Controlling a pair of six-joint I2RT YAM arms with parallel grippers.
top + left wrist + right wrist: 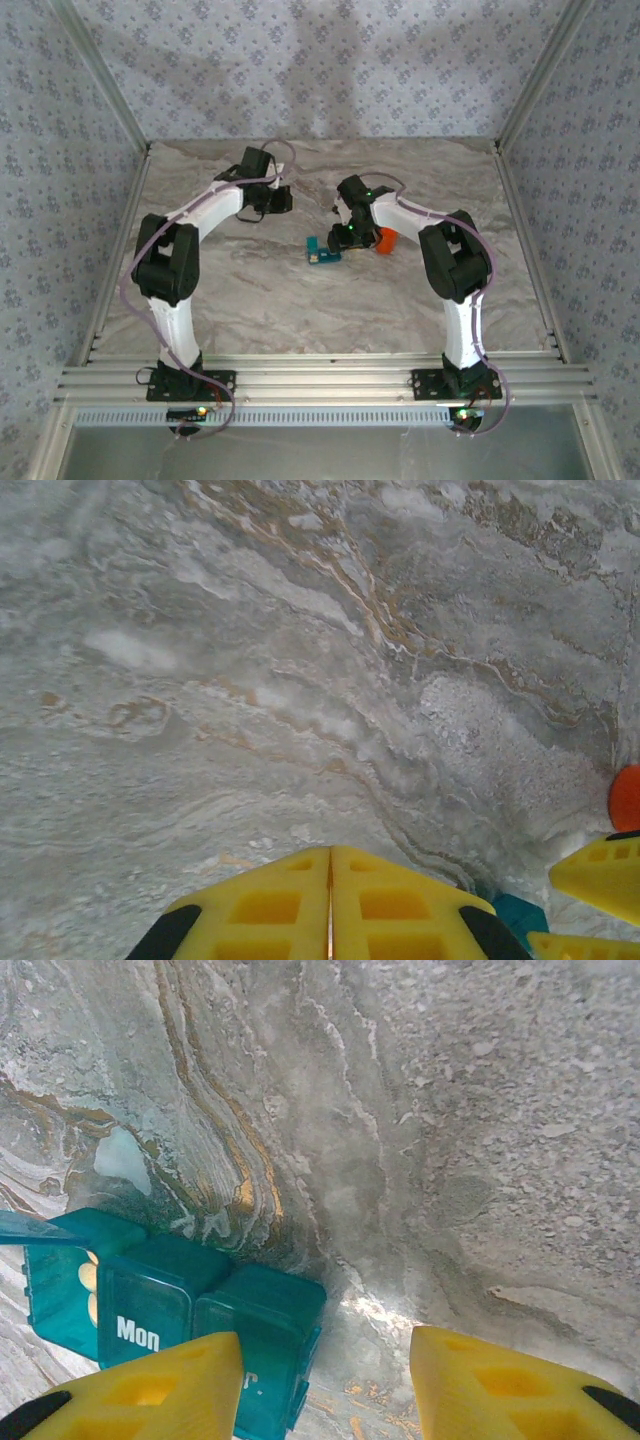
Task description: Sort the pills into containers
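End effector (325,1345) fingers spread; teal pill box (160,1305) partly behind one finger.

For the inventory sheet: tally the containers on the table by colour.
Teal: 1, the pill box
Orange: 1, the bottle
Total: 2
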